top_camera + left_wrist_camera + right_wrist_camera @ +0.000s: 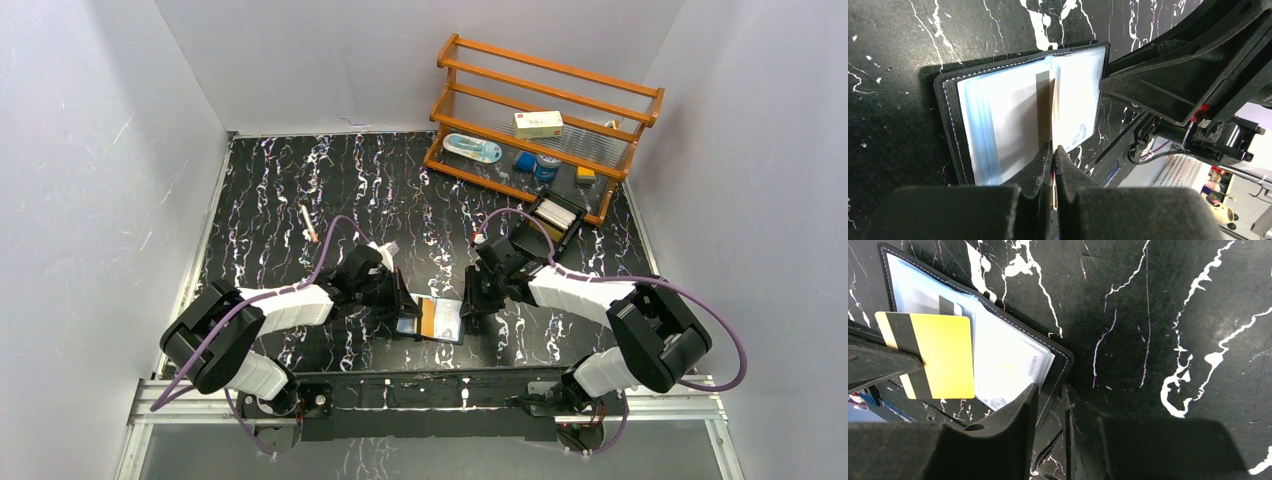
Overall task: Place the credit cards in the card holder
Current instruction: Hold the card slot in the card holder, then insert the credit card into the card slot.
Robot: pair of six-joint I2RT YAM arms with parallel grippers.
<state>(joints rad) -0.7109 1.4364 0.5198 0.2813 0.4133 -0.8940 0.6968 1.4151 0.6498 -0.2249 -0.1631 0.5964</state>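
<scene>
Black stone-look bench (270,200), veined white, carries everything. Toward its back right we see 1 black box (570,207) with pale contents we cannot count.

Next in size is 1 card holder (998,125), lying open and face up near the front edge between the 2 arms, its pale blue pockets showing. We judge it soft and floppy, likely to fold or skid if pushed, so an outer edge is the place to pin it. The right fingers (1013,415) are closing at its cover edge, to do just that.

Smallest are the credit cards, and we count 3. The left fingers (1038,170) are clamped on 1 yellow card (940,355) with a black stripe, held by one end and standing on edge over the middle pockets. We cannot tell whether its lower edge has entered a slot. We judge it light, stiff and slick. It is best pinched across its flat faces near 1 end, leaving the leading edge free, though it may pivot if it catches a pocket lip. The other 2 seem already pocketed: 1 grey card (923,302) and 1 printed card (1008,370)
</scene>
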